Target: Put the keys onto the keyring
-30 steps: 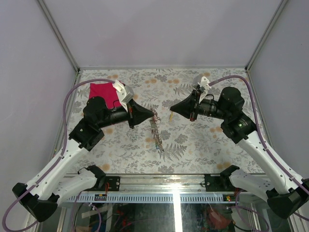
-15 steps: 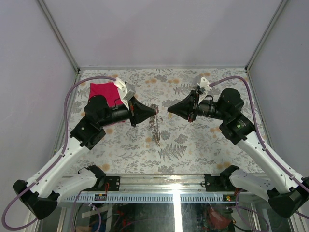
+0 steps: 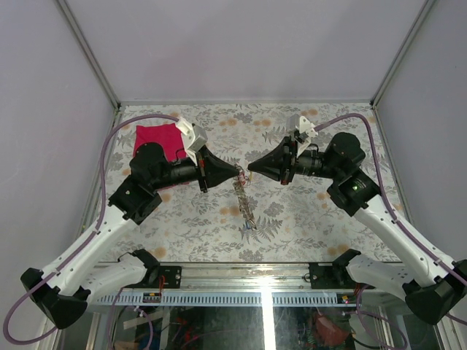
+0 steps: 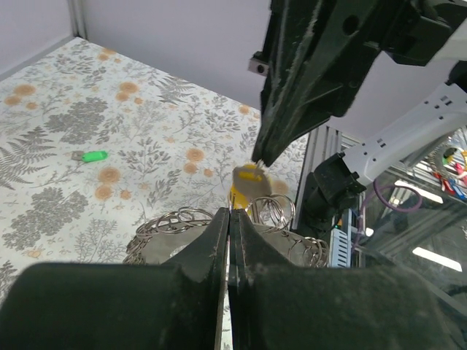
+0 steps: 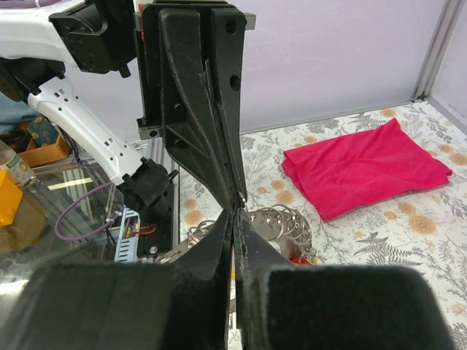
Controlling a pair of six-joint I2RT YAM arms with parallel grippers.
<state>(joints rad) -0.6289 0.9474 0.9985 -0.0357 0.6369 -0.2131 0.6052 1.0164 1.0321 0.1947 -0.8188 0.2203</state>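
Both arms have swung inward since a second ago, and their tips, which stood apart then, now nearly meet over the middle of the table [image 3: 306,219]. The left gripper [image 3: 238,173] is clenched on the keyring [image 3: 244,201], whose bunch of wire loops dangles below its tips and slants down toward the arm bases. Held that way, the ring hangs free in the air, so I judge a key can be worked onto it from the side. The right gripper [image 3: 251,173] is pinched tight on a yellow key [image 4: 250,177], with the head just below its tips and right above the loops. From the left wrist view the key looks close to the ring, but I cannot tell whether they touch. A green key [image 4: 93,155] lies on the table on the right arm's side, not yet threaded. Behind the left gripper lies a red cloth [image 3: 157,138].
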